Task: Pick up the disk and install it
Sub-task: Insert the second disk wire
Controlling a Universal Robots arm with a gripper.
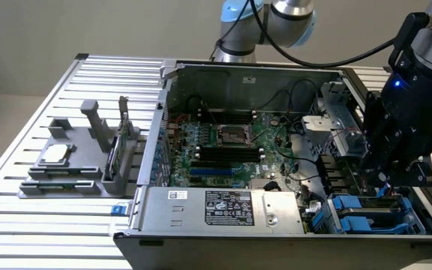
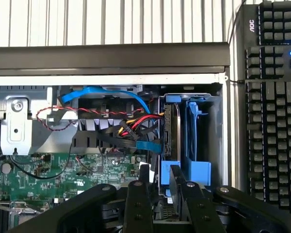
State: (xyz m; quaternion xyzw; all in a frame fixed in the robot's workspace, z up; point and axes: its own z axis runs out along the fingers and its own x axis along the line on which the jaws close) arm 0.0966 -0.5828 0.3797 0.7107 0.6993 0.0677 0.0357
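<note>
Exterior view: black robot gripper [image 1: 396, 169] hangs over the open grey computer case [image 1: 201, 236] at the exterior view's right, above the blue-railed drive bay [image 1: 366, 216] in the near corner.

Wrist view: black gripper fingers [image 2: 138, 208] stand partly apart, nothing visibly clamped between them. Beyond them the flat silver disk with bright blue side rails [image 2: 172, 141] sits on edge inside the bay, beside a black keyboard [image 2: 274, 107].

Backdrop was a plain beige wall [image 1: 88, 28] behind a table [image 1: 21, 236] of ribbed silver slats, evenly lit. A black keyboard [image 2: 274, 111] lay on the slats just beyond the tool, one blue light glowing among its keys. Bit of floor showed past the table's far corner.
</note>
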